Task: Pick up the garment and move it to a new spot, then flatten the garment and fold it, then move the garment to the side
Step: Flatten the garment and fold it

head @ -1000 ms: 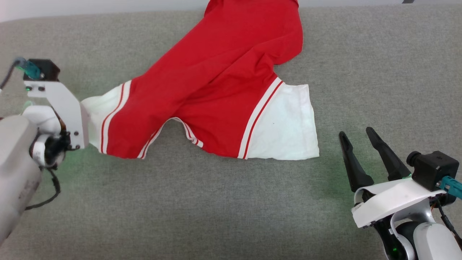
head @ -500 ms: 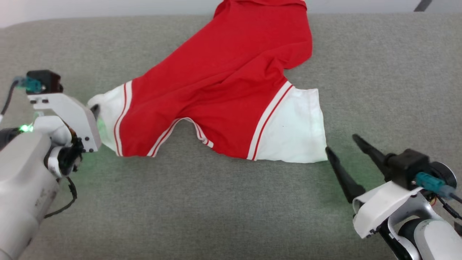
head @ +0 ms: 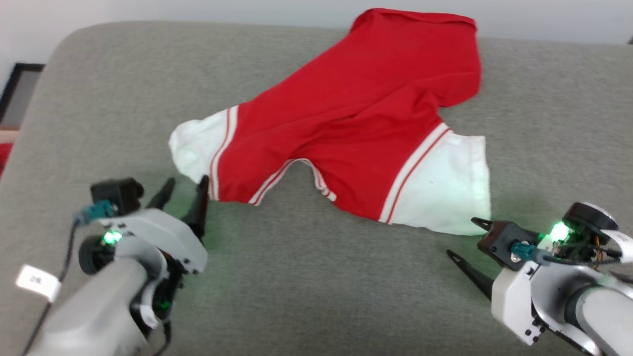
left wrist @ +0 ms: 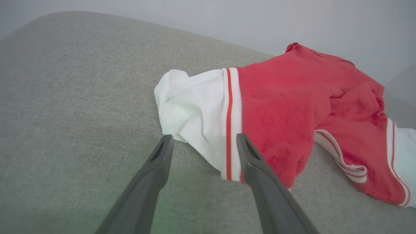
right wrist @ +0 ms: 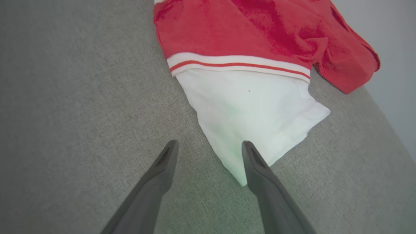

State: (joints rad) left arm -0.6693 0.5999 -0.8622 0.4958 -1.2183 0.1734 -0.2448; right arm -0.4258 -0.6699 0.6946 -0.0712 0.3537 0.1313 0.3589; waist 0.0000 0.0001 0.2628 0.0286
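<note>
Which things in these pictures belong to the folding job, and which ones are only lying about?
Belong to the job:
- garment
- left end effector, open
- right end effector, open
- grey table top under the garment

Only lying about:
- dark frame, far left
- red bit below it, too cut off to identify

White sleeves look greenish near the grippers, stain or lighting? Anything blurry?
Lighting: head view, green wrist lamps tint the white sleeves of the garment and the table top, picture slightly soft; right wrist view, faint green on the sleeve tip; left wrist view, green on the table top between the jaws.
</note>
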